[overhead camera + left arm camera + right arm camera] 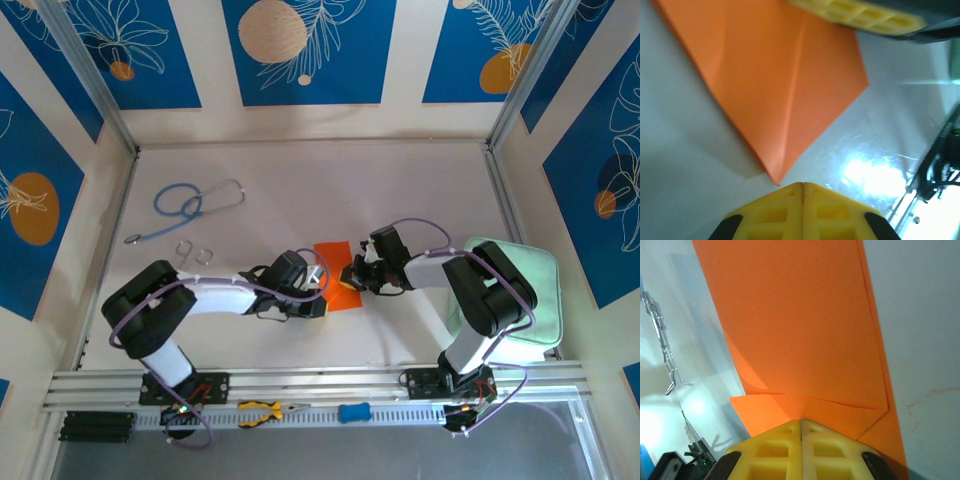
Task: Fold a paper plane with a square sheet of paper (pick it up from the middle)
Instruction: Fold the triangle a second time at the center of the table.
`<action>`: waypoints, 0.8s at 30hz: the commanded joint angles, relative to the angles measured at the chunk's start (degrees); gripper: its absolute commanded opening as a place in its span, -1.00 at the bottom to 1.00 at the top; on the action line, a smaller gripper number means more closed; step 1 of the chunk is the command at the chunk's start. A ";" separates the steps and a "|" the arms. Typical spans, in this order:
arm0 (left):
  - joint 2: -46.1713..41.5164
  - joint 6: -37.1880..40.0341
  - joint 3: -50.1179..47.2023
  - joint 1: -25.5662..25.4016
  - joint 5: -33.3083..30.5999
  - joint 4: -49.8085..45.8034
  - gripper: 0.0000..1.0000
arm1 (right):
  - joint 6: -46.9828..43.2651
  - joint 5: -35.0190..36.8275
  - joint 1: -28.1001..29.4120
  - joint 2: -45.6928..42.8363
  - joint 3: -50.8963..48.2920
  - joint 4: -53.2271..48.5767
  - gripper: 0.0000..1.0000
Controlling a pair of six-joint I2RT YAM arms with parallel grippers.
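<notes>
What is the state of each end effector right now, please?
Left end effector: closed, empty, tips beside the orange paper's corner.
Right end effector: closed, tips at the paper's folded edge, nothing visibly gripped.

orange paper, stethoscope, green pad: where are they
orange paper (333, 254): top view, its far flat half
stethoscope (133, 239): top view, chest piece
green pad (545, 300): top view, bare right part

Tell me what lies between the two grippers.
The partly folded orange paper lies between the left gripper and right gripper, seen in the top view.
</notes>
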 commanded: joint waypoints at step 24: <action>9.22 -3.26 -1.30 0.49 -3.22 4.31 -1.00 | -2.14 -0.58 -0.92 -1.22 0.73 -4.52 -1.00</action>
